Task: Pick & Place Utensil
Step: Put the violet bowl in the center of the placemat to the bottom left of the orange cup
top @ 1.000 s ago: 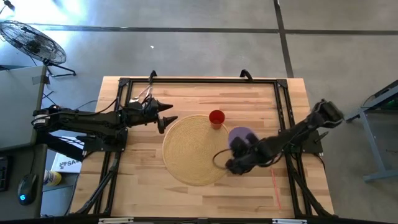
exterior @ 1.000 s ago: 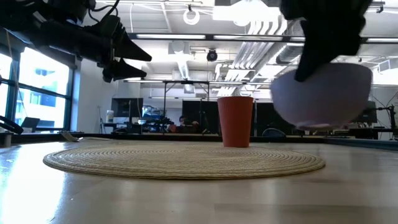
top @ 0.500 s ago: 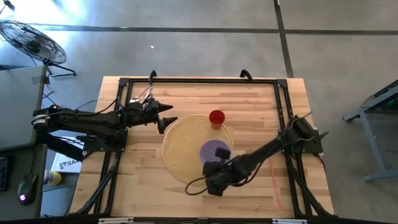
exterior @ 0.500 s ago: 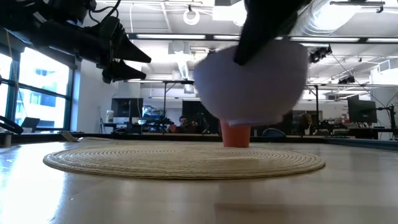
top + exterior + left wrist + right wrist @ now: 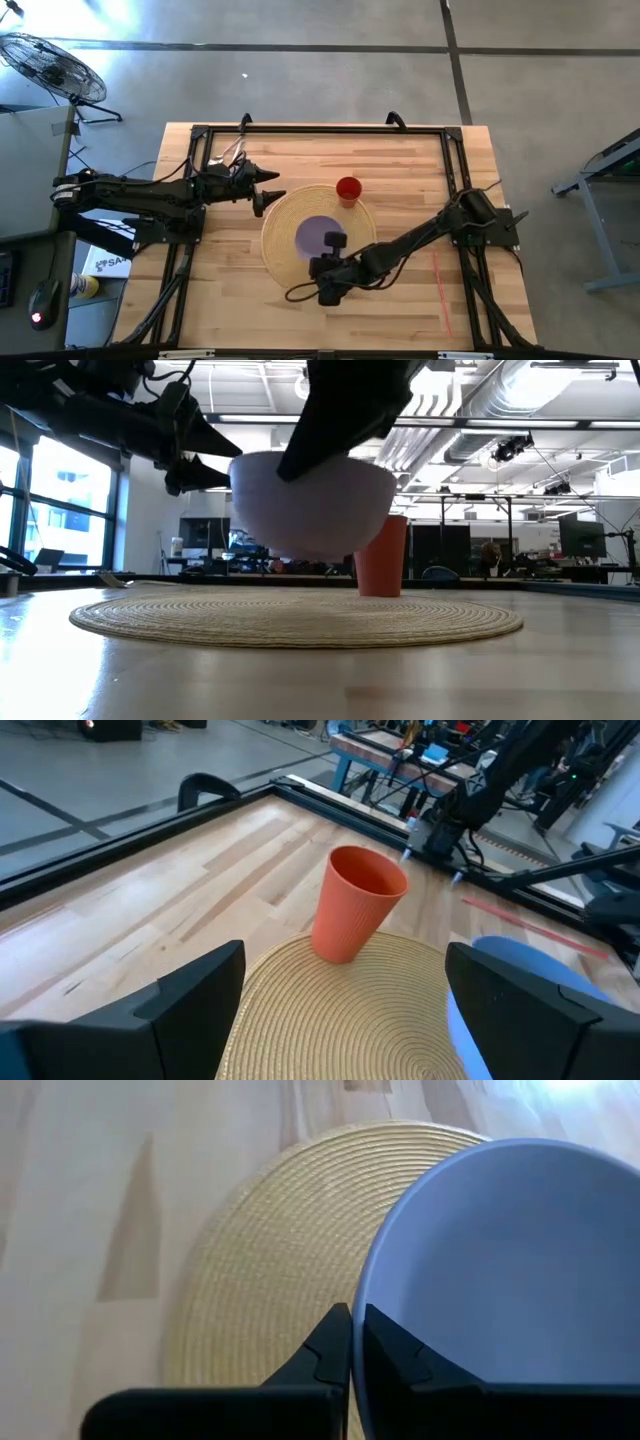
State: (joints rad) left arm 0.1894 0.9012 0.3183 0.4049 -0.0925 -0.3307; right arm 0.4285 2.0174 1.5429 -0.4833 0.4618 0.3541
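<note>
A pale lilac bowl (image 5: pixel 316 236) hangs above the middle of the round woven mat (image 5: pixel 285 262), and my right gripper (image 5: pixel 332 246) is shut on its rim. In the low view the bowl (image 5: pixel 310 505) is clear of the mat (image 5: pixel 300 615). An orange-red cup (image 5: pixel 348 189) stands upright on the mat's far edge. My left gripper (image 5: pixel 268 190) waits open and level by the mat's far-left edge, pointing at the cup (image 5: pixel 355 905). No utensil shows plainly. My right gripper pinches the bowl's rim (image 5: pixel 360 1305) on the side nearest the arm, one finger inside the bowl and one outside. The fingers (image 5: pixel 325 1348) slant downward from the table's near right. The bowl hangs about level, open side up, lifted clear of the mat.
A black frame (image 5: pixel 320 130) runs along the table's far and side edges. Some small pale things (image 5: pixel 225 150) lie at the far left corner. A red line (image 5: pixel 441 295) marks the wood at the near right. Bare wood lies around the mat.
My right gripper has carried the bowl toward the table's left, from beyond the mat's right edge to over its middle, and its wrist has rolled. The bowl has stayed lifted and open side up.
</note>
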